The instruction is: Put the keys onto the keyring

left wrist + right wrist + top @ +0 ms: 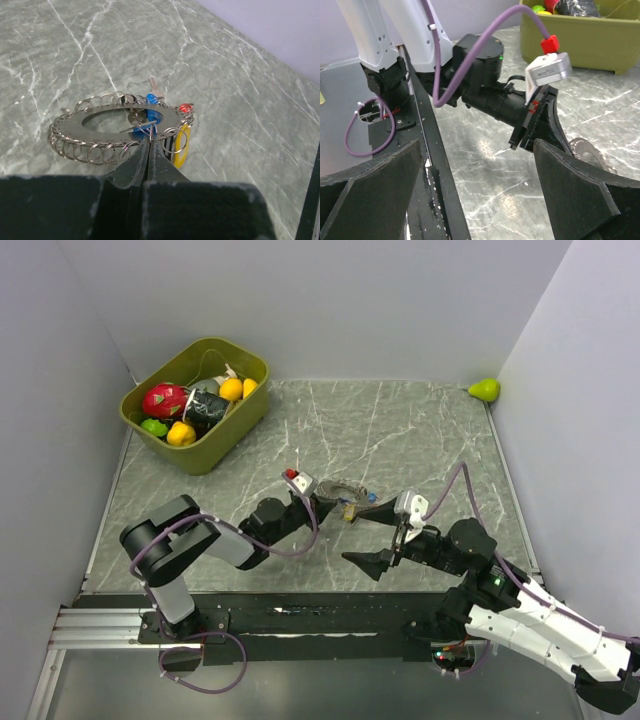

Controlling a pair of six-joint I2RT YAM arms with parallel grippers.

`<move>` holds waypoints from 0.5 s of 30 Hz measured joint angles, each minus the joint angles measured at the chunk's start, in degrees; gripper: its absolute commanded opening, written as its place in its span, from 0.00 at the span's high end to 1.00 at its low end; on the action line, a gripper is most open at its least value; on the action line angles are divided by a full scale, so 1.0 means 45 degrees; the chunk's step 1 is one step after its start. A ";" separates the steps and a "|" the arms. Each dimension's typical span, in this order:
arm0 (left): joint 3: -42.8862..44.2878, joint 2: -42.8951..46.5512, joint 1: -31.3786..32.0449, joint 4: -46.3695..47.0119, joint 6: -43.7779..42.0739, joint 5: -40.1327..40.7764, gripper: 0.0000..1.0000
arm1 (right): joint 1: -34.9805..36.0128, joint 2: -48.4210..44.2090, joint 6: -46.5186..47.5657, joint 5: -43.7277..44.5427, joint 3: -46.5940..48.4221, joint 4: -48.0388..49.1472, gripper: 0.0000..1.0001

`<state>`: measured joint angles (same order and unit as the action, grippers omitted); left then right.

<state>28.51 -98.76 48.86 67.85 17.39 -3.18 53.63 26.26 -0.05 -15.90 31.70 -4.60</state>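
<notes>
Keyring at left pincer, bin well apart

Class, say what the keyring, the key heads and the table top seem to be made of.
Keyring: bare metal, likely steel; silvery, shiny wire loops. Key heads: probably plastic; solid blue, red, yellow colour, glossy. Table top: marble-look grey with white veins; stone or printed laminate, cannot tell.

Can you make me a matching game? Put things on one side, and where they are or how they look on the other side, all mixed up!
Things:
1. left claw
2. right claw
3. keyring
4. green pear

Place or state:
a. far right corner of the table
b. shut
c. held up off the table
d. wide open

Pairs: 1-b, 2-d, 3-c, 4-a
</notes>
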 measured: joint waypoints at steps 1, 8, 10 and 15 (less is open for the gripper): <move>-0.0146 0.0005 0.0083 0.0199 0.0039 0.0083 0.99 | 0.0000 0.0039 -0.0039 -0.0005 0.0000 0.0000 0.00; -0.0971 0.0272 0.0335 0.0670 0.0073 0.0544 0.98 | 0.0000 0.0583 -0.0170 -0.0049 0.0000 -0.0029 0.00; -0.1239 0.0520 0.0384 0.0685 0.0078 0.0738 0.95 | 0.0000 0.0690 -0.0219 -0.0053 0.0000 -0.0029 0.00; -0.1919 0.1297 0.0427 0.0777 0.0000 0.1025 0.89 | 0.0000 0.0884 -0.0364 -0.0068 0.0010 -0.0024 0.00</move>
<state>19.88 -92.92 50.78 71.35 17.39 1.43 53.63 30.24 -1.69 -16.21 31.75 -4.71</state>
